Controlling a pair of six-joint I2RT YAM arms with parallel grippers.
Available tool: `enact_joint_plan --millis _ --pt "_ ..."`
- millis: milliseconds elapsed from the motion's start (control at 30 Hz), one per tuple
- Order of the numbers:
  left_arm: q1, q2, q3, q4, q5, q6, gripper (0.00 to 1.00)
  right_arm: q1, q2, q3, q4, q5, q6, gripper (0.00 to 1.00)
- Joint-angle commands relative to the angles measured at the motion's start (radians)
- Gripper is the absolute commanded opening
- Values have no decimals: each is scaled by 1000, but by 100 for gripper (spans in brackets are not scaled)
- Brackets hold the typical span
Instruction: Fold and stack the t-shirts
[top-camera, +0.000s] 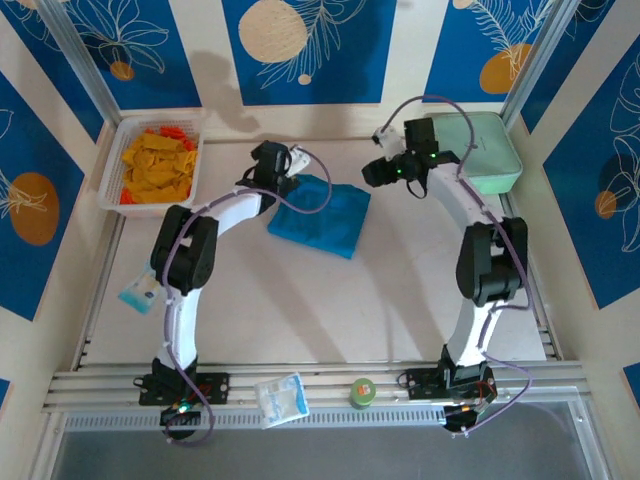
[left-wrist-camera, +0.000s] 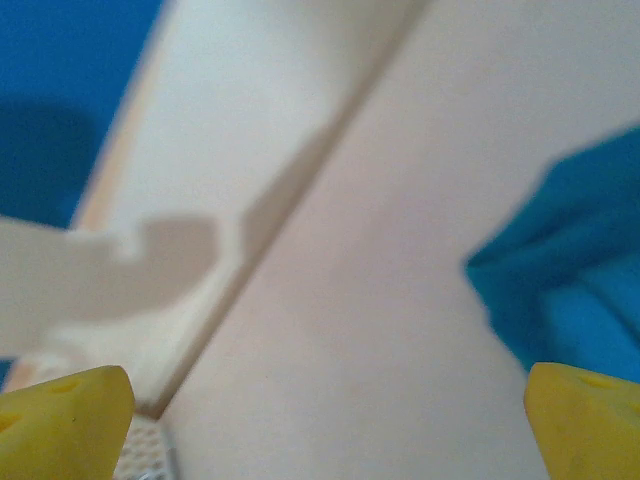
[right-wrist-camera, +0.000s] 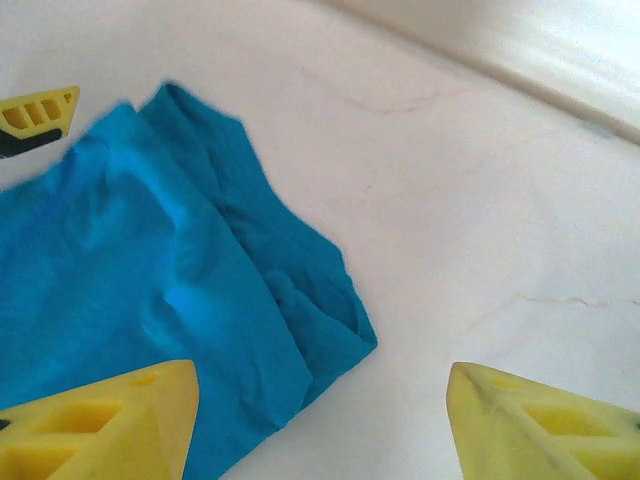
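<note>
While the folded teal t-shirt (top-camera: 325, 218) lies on the pale bench (top-camera: 330, 310) at far centre, two robot arms hover at its edges. The left end effector (left-wrist-camera: 325, 425) is at the shirt's far-left corner, fingers spread wide and empty. The right end effector (right-wrist-camera: 320, 420) is by the far-right corner, jaws parted and gripping nothing. A mint-green case (top-camera: 490, 150) sits far right.

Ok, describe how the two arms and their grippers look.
Both arms, left arm and right arm, have white links joined by bulky black joints, on black bases. A thin purplish cable loops along each. The left gripper and right gripper carry wedge-shaped yellow fingers with moulded slots. A small green light glows on the right wrist.
</note>
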Motion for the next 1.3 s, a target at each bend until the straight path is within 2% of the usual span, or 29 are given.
enact_joint_plan --millis 0,167,267,400,467,600,733,933,1267 --pt "13 -142 21 27 -111 -152 99 -16 -92 28 -153 19 257 67" --pt "13 -299 13 -166 -137 -311 99 -12 -250 -33 -264 1 347 63" --pt "13 -417 -10 -311 -113 -432 99 -10 -386 -110 -287 13 383 62" --pt "13 -573 -70 -484 -2 -590 100 -37 -551 -219 -289 -35 474 65" --pt "13 -622 -96 -566 84 -642 99 -44 -567 -242 -328 -47 522 65" --pt "12 -631 -125 -733 239 -730 100 -14 -515 -287 -367 -63 600 60" --pt "9 -538 -127 -851 312 -788 99 31 -417 -349 -308 -42 683 59" --pt "3 -386 -149 -787 335 -843 96 95 -195 -312 -261 38 746 59" --pt "4 -64 46 -762 322 -851 84 176 140 -114 -267 92 791 60"
